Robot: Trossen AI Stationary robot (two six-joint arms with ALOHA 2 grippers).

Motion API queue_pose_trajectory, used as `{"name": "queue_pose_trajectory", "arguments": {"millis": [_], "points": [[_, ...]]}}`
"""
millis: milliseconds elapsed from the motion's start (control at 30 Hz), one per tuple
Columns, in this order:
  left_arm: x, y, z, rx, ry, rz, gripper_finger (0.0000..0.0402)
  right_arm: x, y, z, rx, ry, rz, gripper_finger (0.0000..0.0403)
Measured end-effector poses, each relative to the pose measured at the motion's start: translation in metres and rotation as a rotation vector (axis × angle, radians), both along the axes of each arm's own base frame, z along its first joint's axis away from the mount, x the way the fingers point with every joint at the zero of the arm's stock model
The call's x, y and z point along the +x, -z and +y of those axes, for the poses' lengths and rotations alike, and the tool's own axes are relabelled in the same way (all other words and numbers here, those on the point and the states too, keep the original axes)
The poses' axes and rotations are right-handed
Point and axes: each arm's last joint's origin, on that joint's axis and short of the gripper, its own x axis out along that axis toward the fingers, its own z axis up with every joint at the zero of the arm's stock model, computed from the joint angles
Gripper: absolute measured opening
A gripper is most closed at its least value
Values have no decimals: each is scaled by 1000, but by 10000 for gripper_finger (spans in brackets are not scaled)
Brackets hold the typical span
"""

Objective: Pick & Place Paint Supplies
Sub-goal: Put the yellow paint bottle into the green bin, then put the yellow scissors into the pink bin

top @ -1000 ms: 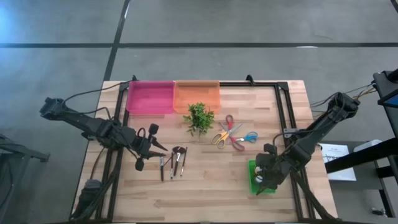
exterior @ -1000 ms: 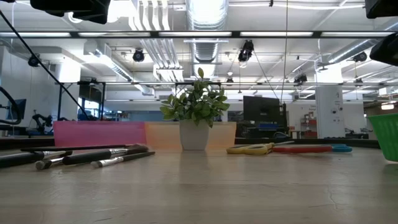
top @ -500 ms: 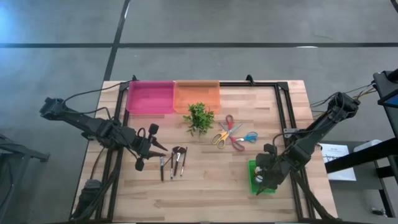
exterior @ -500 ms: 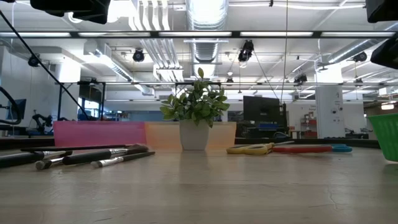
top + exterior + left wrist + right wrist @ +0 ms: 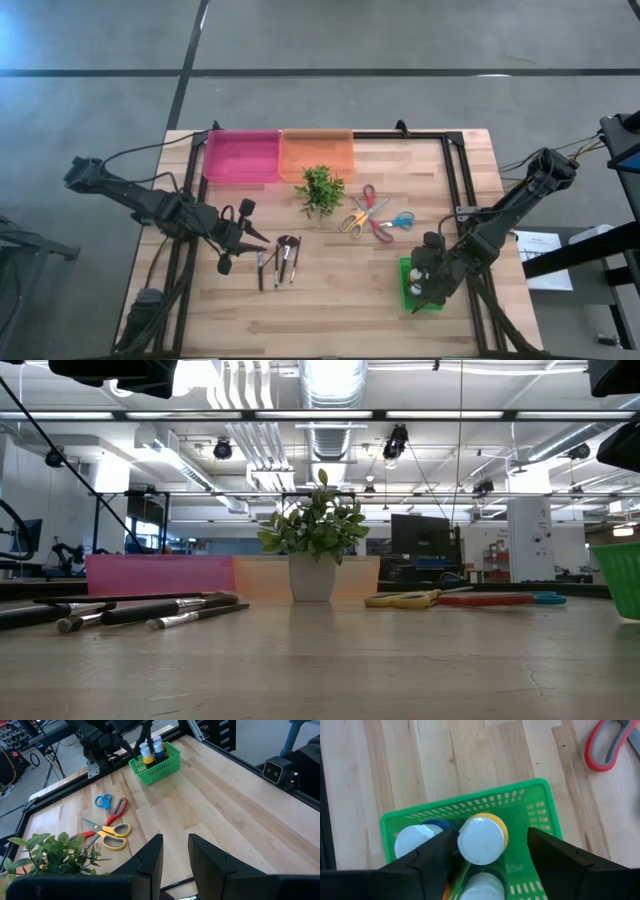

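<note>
Almost nothing changes over this last second. The only shift I can make out is at the right gripper (image 5: 428,290) over the green basket (image 5: 409,275): the arm eases very slightly, a hair's difference in the high view, and the dark shape at the low view's upper right edge sits marginally differently.

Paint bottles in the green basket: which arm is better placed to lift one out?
Right. The right gripper hangs over the green basket, open fingers flanking a white-capped bottle. The left gripper sits by the brushes.
</note>
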Motion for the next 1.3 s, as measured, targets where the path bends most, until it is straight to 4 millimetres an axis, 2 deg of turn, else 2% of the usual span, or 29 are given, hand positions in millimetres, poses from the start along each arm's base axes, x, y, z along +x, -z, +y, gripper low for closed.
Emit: {"name": "queue_pose_trajectory", "arguments": {"millis": [333,867,1000,1133,1300], "points": [[0,0,0,0,0,0,99,0,-3,-2,-13,4,-31,252],[0,-1,0,13,9,-16,99,-7,-31,-22,-145,45,-295,253],[1,-1,0,17,12,-20,99,0,-34,-28,-189,71,-353,253],[1,-1,0,18,12,-21,99,15,-37,-32,-223,69,-417,253],[1,-1,0,18,12,-21,99,31,-36,-46,-252,122,-425,253]]}}
